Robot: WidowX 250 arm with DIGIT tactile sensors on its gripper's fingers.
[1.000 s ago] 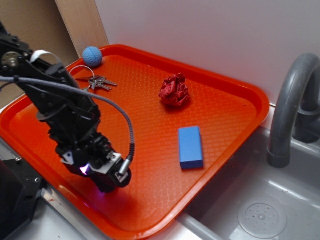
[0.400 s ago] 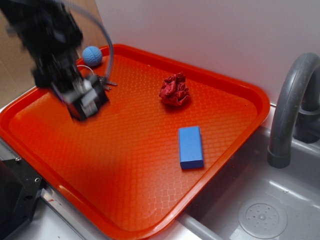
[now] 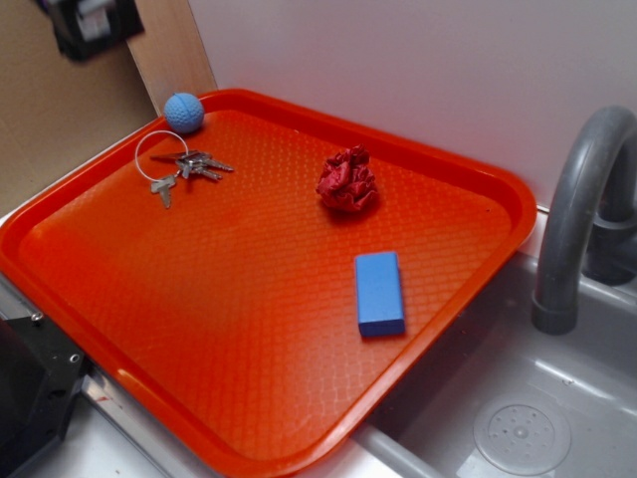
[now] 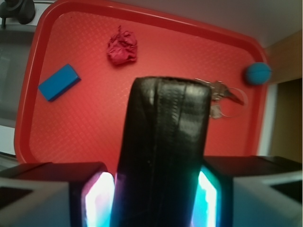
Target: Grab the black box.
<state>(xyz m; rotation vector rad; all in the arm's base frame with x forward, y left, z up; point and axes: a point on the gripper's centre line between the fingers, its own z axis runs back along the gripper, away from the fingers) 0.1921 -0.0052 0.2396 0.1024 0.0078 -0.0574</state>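
Note:
In the wrist view the black box (image 4: 163, 142) stands upright between my glowing pads (image 4: 100, 198), which press on both of its sides. It is matte black with slightly rounded edges and fills the middle of that view. My gripper (image 4: 154, 198) is shut on it and held high above the orange tray (image 4: 90, 137). From the exterior camera only a dark, blurred part of the gripper (image 3: 92, 24) shows at the top left corner, off the tray's back left side. The box cannot be made out there.
On the tray (image 3: 119, 329) lie a flat blue block (image 3: 379, 293), a crumpled red cloth (image 3: 347, 180), a key ring with keys (image 3: 177, 165) and a blue ball (image 3: 184, 112). A grey faucet (image 3: 577, 219) and sink (image 3: 518, 428) are to the right.
The gripper rose from low over the tray's front left, passed over the keys, and now sits high at the back left corner. The keys are uncovered.

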